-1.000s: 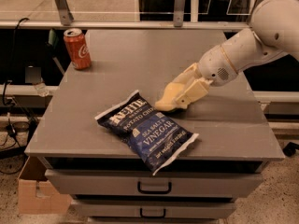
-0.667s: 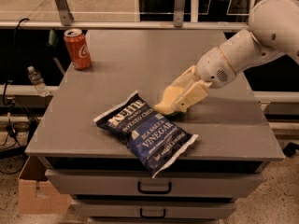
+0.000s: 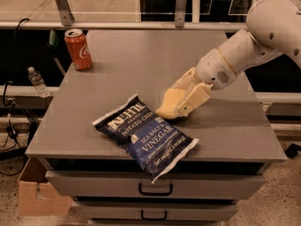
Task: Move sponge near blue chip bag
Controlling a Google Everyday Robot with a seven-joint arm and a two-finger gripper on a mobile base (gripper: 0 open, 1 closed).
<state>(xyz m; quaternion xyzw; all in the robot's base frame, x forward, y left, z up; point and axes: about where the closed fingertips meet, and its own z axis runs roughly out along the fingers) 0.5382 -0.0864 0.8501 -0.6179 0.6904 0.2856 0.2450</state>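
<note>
Grey surface (image 3: pixel 141 60) is carrying the blue chip bag (image 3: pixel 146 135); the tool (image 3: pixel 187 101) is releasing the sponge (image 3: pixel 167 106) just beside it; placing seems nearly done; next is likely lifting clear.

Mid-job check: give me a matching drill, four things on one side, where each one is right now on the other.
Things:
1 sponge
2 chip bag
3 soda can
4 gripper

Places:
A far left corner of the table
B at the table's front edge, lying flat
C opening around the sponge, right of the bag
D held low, beside the bag's upper right edge

Pairs: 1-D, 2-B, 3-A, 4-C
</note>
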